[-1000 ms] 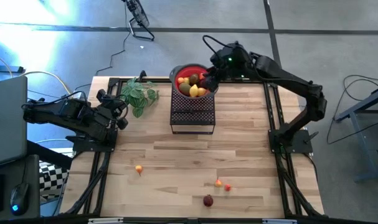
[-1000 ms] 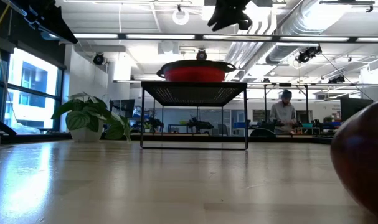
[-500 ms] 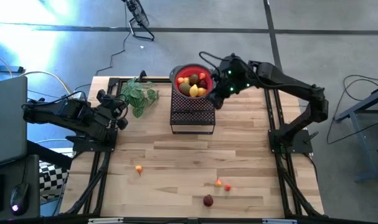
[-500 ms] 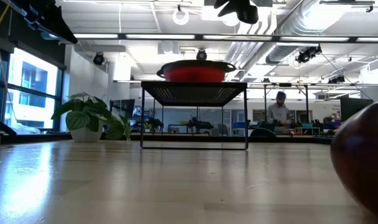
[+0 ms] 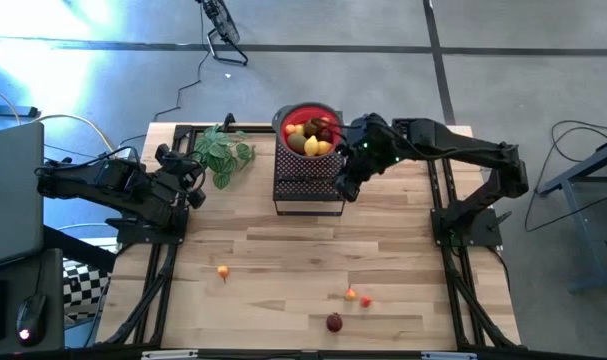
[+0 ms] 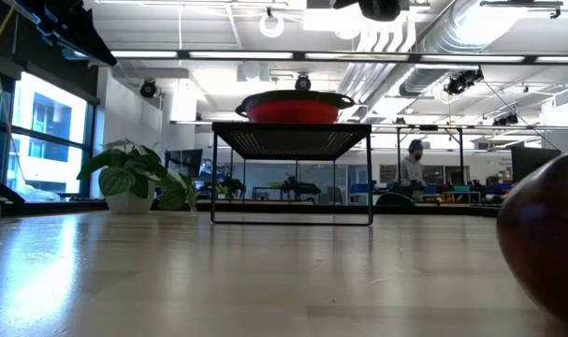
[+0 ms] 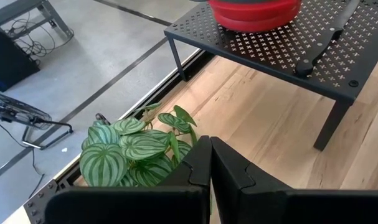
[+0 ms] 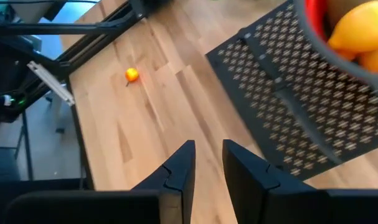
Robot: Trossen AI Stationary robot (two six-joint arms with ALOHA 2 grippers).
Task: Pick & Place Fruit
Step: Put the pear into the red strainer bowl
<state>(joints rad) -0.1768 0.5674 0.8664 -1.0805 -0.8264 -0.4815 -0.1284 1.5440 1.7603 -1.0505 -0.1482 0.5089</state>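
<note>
Hovering beside perforated black metal stand [image 5: 308, 182]: right gripper [image 5: 345, 190], fingers slightly apart, empty. Left of it, round red bowl [image 5: 293, 118] of smooth fruit [image 5: 311, 137]; leafy plant [image 5: 223, 153] beyond.

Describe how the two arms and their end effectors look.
Both arms are dark, jointed links. The right arm shows small green lights near its wrist, with a black cable looping off it. The left end effector and right end effector each have two black angular fingers.

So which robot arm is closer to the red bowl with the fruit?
The right. Its gripper hangs just beside the red bowl, by the black rack. The left gripper waits far off, past the leafy plant.
</note>
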